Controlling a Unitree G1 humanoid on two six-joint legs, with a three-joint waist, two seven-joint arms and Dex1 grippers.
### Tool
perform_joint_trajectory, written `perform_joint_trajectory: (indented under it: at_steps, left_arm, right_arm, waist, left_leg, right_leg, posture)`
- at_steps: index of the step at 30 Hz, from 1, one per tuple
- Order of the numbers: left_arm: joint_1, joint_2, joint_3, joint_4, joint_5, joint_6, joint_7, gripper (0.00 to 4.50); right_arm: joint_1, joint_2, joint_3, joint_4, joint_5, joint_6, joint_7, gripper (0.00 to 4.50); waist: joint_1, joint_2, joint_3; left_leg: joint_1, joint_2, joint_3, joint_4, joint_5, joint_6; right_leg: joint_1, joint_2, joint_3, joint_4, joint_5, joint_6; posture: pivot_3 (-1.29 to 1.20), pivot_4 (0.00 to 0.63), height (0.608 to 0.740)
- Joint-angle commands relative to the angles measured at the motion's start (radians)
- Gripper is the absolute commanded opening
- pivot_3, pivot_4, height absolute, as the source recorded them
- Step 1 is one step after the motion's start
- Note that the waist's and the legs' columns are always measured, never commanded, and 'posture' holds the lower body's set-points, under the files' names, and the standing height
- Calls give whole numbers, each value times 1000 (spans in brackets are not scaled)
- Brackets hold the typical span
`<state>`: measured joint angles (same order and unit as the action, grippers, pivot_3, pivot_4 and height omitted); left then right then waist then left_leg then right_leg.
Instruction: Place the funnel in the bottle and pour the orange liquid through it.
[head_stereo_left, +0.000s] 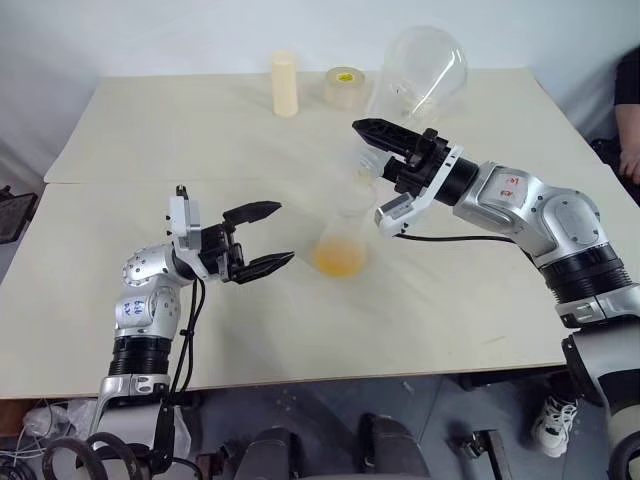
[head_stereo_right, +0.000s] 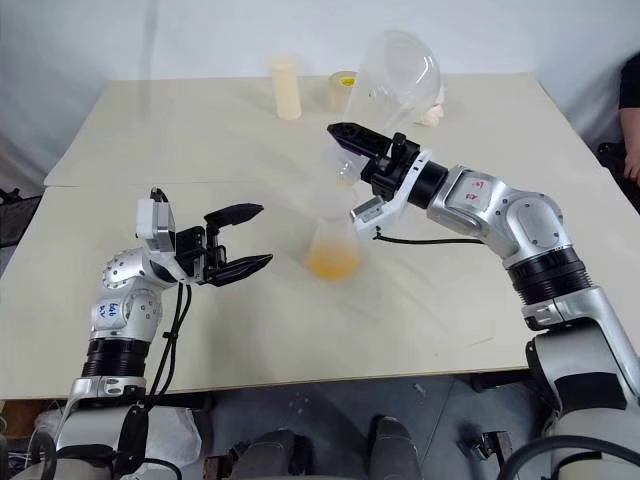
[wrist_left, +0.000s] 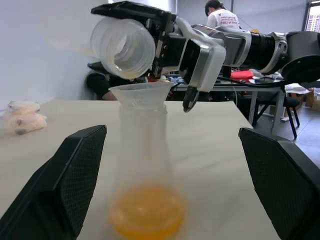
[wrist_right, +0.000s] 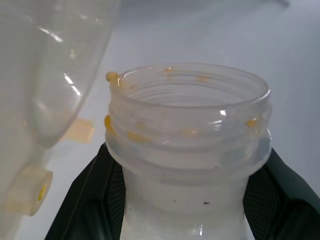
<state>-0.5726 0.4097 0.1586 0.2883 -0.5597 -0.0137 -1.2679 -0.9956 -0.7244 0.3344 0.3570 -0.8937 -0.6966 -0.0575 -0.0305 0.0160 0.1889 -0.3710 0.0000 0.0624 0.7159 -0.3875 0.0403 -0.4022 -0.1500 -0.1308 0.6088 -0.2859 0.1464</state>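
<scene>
My right end effector (head_stereo_left: 368, 148) is clamped on a frosted, threaded-neck container (wrist_right: 190, 125). I hold it tipped on its side, with its wide round mouth facing down over the funnel (wrist_left: 142, 92). Orange droplets cling to the rim and threads of that mouth.

The clear funnel sits upright in the neck of the bottle (wrist_left: 142, 145), which stands near the middle of the table (head_stereo_left: 450, 300). It stands just below and in front of my right end effector. The orange liquid (wrist_left: 146, 217) lies as a shallow pool in the bottom of the bottle and shows through its walls.

My left end effector (head_stereo_left: 283, 232) is spread wide and holds nothing. It points sideways toward the bottle from the left, close to it but not touching. In the left wrist view the bottle stands between my two fingers (wrist_left: 75, 185).

At the far edge of the table stand a cream cylinder (head_stereo_left: 285, 83) and, just beside it, a yellowish tape roll (head_stereo_left: 345, 87). The large clear round body of the container I hold rises behind my right end effector, and something small, white and crumpled (head_stereo_right: 430, 115) lies beyond it. A person's arm (head_stereo_left: 630, 120) shows at the right edge of the scene.
</scene>
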Motion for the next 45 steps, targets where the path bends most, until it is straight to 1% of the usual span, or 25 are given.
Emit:
perform_joint_trajectory:
  at_steps: [1, 3, 6, 10, 12, 14, 18, 24, 29, 31, 34, 35, 39, 45]
  left_arm:
    - [-23, 3, 15, -9, -2, -9, 25, 4500]
    - [-27, 3, 13, -8, -3, -3, 34, 4500]
    - [-31, 7, 9, -8, 0, 2, 41, 4500]
    - [-38, 14, 8, -18, -1, 35, 63, 4500]
    - [-41, 17, 9, -25, -5, 44, 64, 4500]
    - [-43, 19, 10, -27, -5, 50, 65, 4500]
    - [-41, 30, 3, -46, 2, 82, 85, 4500]
    - [-24, 42, 0, -85, -13, 161, 114, 4500]
    - [-18, 58, 3, -120, 0, 253, 189, 4500]
    - [-12, 63, 2, -134, 13, 265, 213, 4500]
    - [-3, 66, 1, -155, 26, 277, 249, 4500]
    - [0, 67, 2, -162, 27, 281, 260, 4500]
    - [23, 70, 3, -188, 29, 261, 260, 4500]
    - [38, 85, -3, -205, 21, 295, 263, 4500]
  right_arm:
    - [42, 29, -115, -37, 245, 73, 99, 2581]
    - [68, 44, -147, -52, 338, 109, 156, 2581]
    - [127, 90, -227, -100, 554, 255, 277, 2581]
    - [198, 163, -366, -192, 823, 549, 386, 2581]
    - [245, 198, -437, -238, 948, 683, 407, 2581]
    - [277, 237, -502, -280, 1052, 809, 398, 2581]
    - [328, 291, -597, -333, 1187, 956, 368, 2581]
    - [383, 321, -653, -335, 1232, 989, 329, 2581]
    - [416, 320, -647, -339, 1225, 978, 320, 2581]
    - [422, 321, -645, -345, 1228, 977, 318, 3312]
    - [432, 321, -643, -357, 1227, 976, 317, 4234]
    - [435, 321, -643, -362, 1227, 976, 317, 4475]
    - [439, 317, -642, -377, 1226, 975, 320, 4475]
    - [410, 292, -657, -390, 1237, 971, 333, 4475]
  waist:
    - [1, 0, 0]
    - [0, 0, 0]
    - [0, 0, 0]
    - [3, 0, 0]
    - [5, 0, 0]
    - [4, 0, 0]
    - [2, 0, 0]
    - [4, 0, 0]
    - [3, 0, 0]
    - [2, 0, 0]
    - [3, 0, 0]
    - [3, 0, 0]
    - [3, 0, 0]
    - [4, 0, 0]
  left_leg:
    - [0, 0, 0, 0, 0, 0]
    - [0, 0, 0, 0, 0, 0]
    - [0, 0, 0, 0, 0, 0]
    - [0, 0, -1, 1, 0, 0]
    - [0, 0, -1, 1, 0, 0]
    - [0, -1, -2, 1, 0, 0]
    - [0, -1, -2, 0, 0, 0]
    - [1, -2, -1, 0, 0, 0]
    - [1, -3, -1, 0, 0, 0]
    - [1, -3, -1, 0, 0, 0]
    - [1, -3, -1, 0, 0, 0]
    - [1, -3, -1, 0, 0, 0]
    - [1, -3, -1, 0, 0, 0]
    - [1, -3, -1, 0, 0, 0]
  right_leg:
    - [0, 0, 0, 0, 0, 0]
    - [0, 0, 0, 0, 0, 0]
    - [0, 0, -1, 0, 0, 0]
    - [0, 0, -1, 1, 0, 0]
    - [0, 0, -1, 2, 0, 0]
    - [0, 0, -1, 2, 0, 0]
    - [0, 0, -1, 2, 0, 0]
    - [0, 0, -1, 2, 0, 0]
    - [0, 0, -1, 2, 0, 0]
    - [0, 0, 0, 2, 0, 0]
    - [0, 0, 0, 2, 0, 0]
    - [0, 0, 0, 2, 0, 0]
    - [0, 0, 0, 2, 0, 0]
    - [0, 0, 0, 2, 0, 0]
  posture:
    - [0, 150, 740]
    - [0, 150, 740]
    - [0, 150, 740]
    - [0, 150, 740]
    - [0, 150, 740]
    - [0, 150, 740]
    - [0, 150, 740]
    - [0, 150, 740]
    - [0, 150, 740]
    - [0, 150, 740]
    - [0, 150, 740]
    - [0, 150, 740]
    - [0, 150, 740]
    - [0, 150, 740]
